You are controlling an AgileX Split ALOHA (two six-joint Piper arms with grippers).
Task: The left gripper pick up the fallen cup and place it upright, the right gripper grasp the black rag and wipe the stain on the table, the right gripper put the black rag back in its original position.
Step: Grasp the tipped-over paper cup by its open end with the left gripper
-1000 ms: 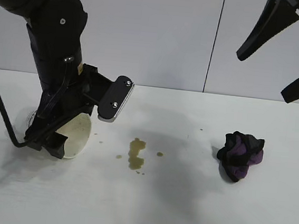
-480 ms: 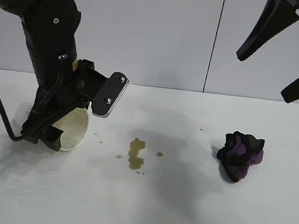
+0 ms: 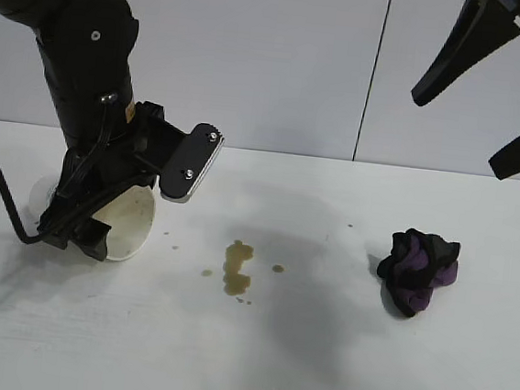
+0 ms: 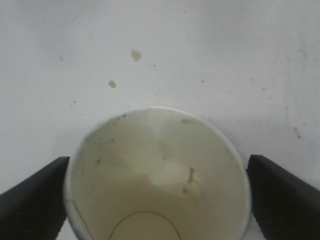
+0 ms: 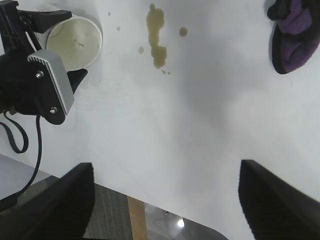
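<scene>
Lying on its side at the left of the bench (image 3: 253,360), the cup (image 3: 128,224) points its open mouth toward the exterior camera and slightly to the right. Its inside is off-white with brownish specks, seen best in the left wrist view (image 4: 157,175). The left pincer (image 3: 101,221) is down around the cup. One finger (image 4: 32,197) sits at one side of the rim and the other (image 4: 285,197) at the opposite side — both right beside the rim, though whether they actually press on it I cannot tell. The pincer is spread to about the cup's width. Small droplets (image 4: 135,54) dot the bench just past the mouth.

Near the middle of the bench, to the right of the cup and apart from it, lies the stain (image 3: 237,268), a yellowish-brown puddle with a few tiny drops beside it. From the right wrist camera it shows as an elongated blot (image 5: 157,35) with the cup (image 5: 75,42) to one side.

Further right, well apart from the stain, the rag (image 3: 419,270) sits bunched on the bench — black outside, purple in the folds. It also shows at the edge of the right wrist view (image 5: 295,35).

High above the rag, against the grey wall (image 3: 282,59), the right pincer (image 3: 490,97) hangs with its two fingers spread wide, holding nothing.
</scene>
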